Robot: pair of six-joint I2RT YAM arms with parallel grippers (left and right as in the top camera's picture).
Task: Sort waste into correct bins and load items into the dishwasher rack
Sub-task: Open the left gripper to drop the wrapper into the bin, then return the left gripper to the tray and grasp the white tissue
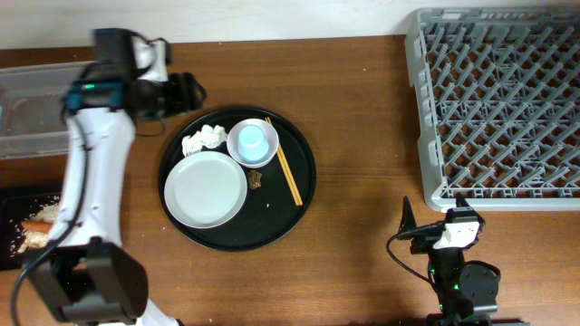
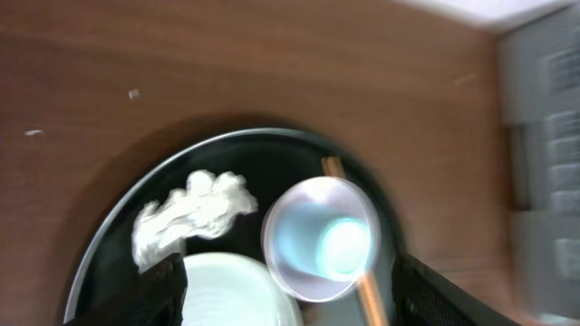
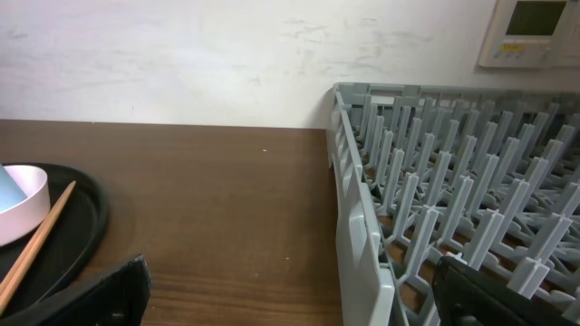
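Left arm (image 1: 91, 163): raised nearest the overhead camera, bent toward the far-left rim of the round black tray (image 1: 294, 195).
Left gripper (image 1: 186, 91): moving high above that rim, jaws spread apart; cup (image 2: 317, 237) and plate (image 2: 227, 290) are shown blurred in its view.
Dishwasher rack (image 1: 494, 100): set at the far right.
Round black tray: plate, cup, tissue (image 1: 204, 139) and chopsticks (image 1: 288, 172) are carried.
Black bin (image 1: 18, 204): seen at the left edge, pale scraps (image 1: 36, 234) inside.
Right gripper (image 3: 290, 272): held low near the rack's front, jaws spread.
Wall panel (image 3: 535, 32): shown only in the right wrist view.

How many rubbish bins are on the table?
2. The clear tub sits far left; the black bin lies beside it, nearer the robot's base, partly hidden by the left arm.
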